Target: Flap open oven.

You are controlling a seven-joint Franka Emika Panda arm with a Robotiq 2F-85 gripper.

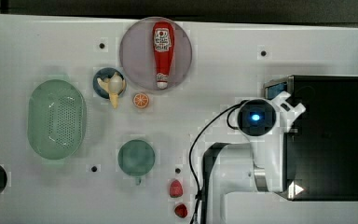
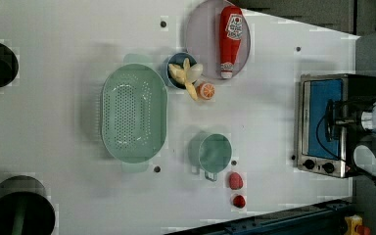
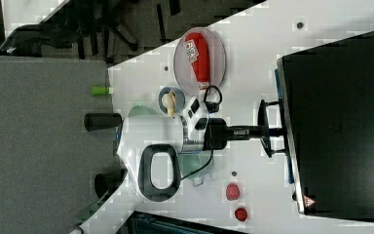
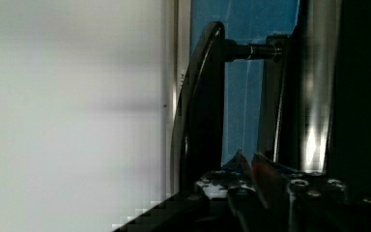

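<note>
The white robot arm's black hand pinches the bar handle of the black toaster oven with blue-tinted glass door, at the top view's right desk edge. A red ketchup bottle, its label unreadable, lies on a grey plate.

One oven, two strawberries, one colander, one ketchup bottle

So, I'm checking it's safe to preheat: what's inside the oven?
Cannot tell: the oven has its blue-tinted glass door shut, revealing nothing behind it, and the arm covers part of it.
</note>
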